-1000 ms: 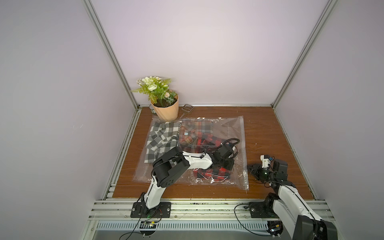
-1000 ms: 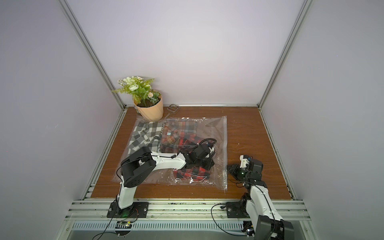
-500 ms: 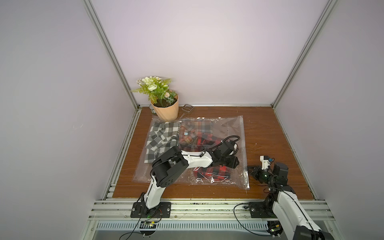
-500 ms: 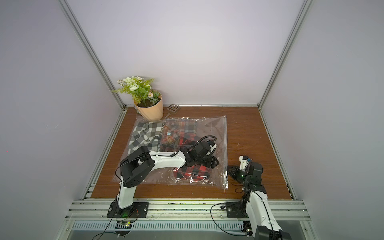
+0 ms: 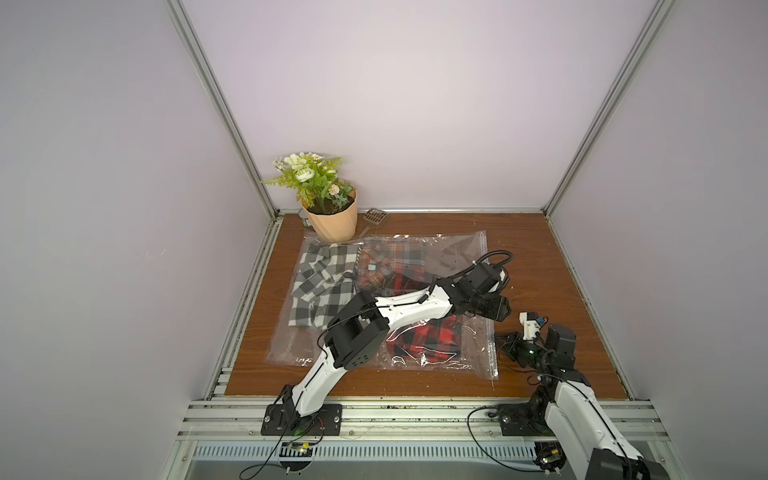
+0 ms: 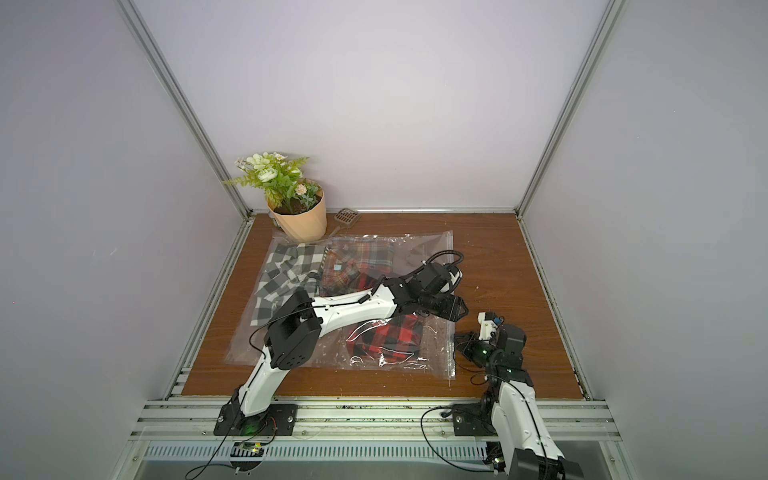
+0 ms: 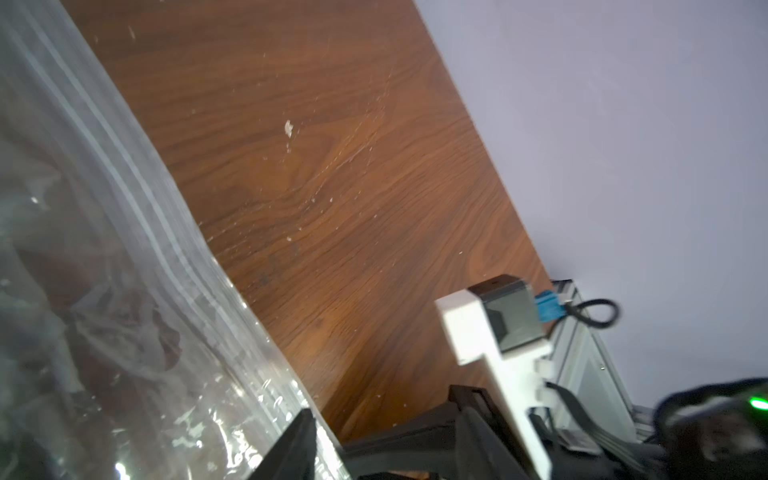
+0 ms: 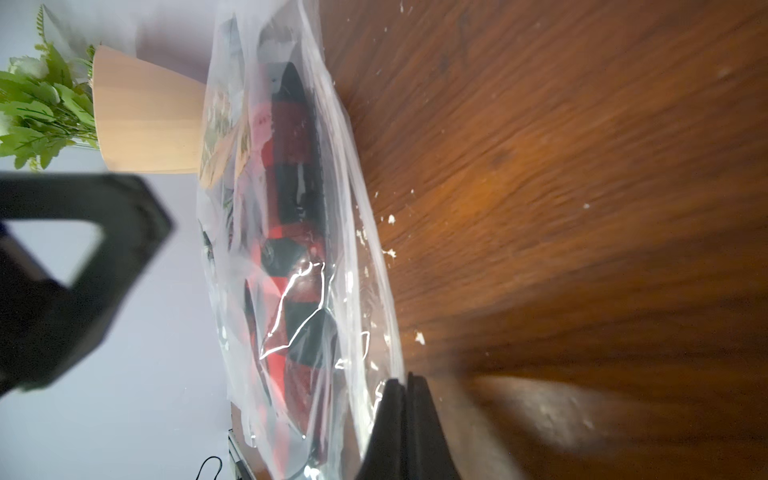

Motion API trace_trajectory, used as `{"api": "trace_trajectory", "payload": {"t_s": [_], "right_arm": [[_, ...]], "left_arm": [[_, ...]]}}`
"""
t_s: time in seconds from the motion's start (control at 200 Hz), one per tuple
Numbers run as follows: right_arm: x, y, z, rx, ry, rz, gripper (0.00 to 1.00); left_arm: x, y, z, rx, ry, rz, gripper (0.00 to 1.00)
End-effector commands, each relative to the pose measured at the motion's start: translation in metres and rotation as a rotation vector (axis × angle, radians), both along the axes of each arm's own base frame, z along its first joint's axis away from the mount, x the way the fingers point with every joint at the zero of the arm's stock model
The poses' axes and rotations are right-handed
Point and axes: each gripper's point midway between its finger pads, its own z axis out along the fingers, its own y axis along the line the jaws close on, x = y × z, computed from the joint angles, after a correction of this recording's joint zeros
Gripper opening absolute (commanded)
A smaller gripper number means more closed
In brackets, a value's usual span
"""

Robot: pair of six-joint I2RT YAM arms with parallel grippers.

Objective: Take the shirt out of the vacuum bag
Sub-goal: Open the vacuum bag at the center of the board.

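Observation:
The vacuum bag [image 5: 457,253] [image 6: 424,253] lies flat on the wooden table, clear and crinkly, with its zip strip along its right edge. Inside it lie a red-and-black checked shirt [image 5: 424,340] [image 8: 291,249], an orange plaid one [image 5: 390,266] and a black-and-white checked one [image 5: 324,286]. My left gripper [image 5: 498,318] [image 7: 382,432] hangs open over the bag's right edge, one finger [image 7: 299,440] above the zip strip [image 7: 137,187], bare wood between the jaws. My right gripper [image 5: 508,347] [image 8: 405,386] sits low at the same edge nearer the front, shut, with the bag's film [image 8: 357,291] running into its tips.
A flower pot [image 5: 332,220] stands at the back left corner, touching the bag, with a small brown grid scoop [image 5: 375,216] beside it. Walls close in on three sides. Bare wood [image 5: 561,270] lies right of the bag. The right arm's white camera bracket [image 7: 490,332] is close to my left gripper.
My left gripper has slid right from over the shirts to the bag's right edge and opened. My right gripper has stayed in place at the same edge.

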Motion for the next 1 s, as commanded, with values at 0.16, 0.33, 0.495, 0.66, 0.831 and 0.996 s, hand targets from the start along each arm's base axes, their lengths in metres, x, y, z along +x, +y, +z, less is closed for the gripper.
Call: {"api": "trace_trajectory", "payload": {"t_s": [0.16,0.33,0.495,0.66,0.831,0.996], "right_arm": [[0.004,0.004,0.012,-0.004,-0.039,0.035,0.0],[0.003,0.005,0.012,-0.004,-0.036,0.041,0.0],[0.004,0.005,0.012,-0.007,-0.038,0.042,0.0],[0.003,0.006,0.012,-0.009,-0.039,0.046,0.0],[0.003,0.008,0.013,-0.013,-0.043,0.055,0.0],[0.003,0.01,0.014,-0.013,-0.049,0.067,0.0]], "left_arm": [[-0.013,0.018,-0.049,0.243,0.003,-0.022,0.56],[-0.013,0.019,-0.052,0.269,-0.014,-0.024,0.55],[-0.014,0.016,-0.052,0.271,-0.025,-0.035,0.55],[-0.016,0.022,-0.064,0.334,-0.029,-0.043,0.53],[-0.017,0.022,-0.068,0.345,-0.036,-0.048,0.53],[-0.017,0.022,-0.077,0.368,-0.038,-0.049,0.53]]}}
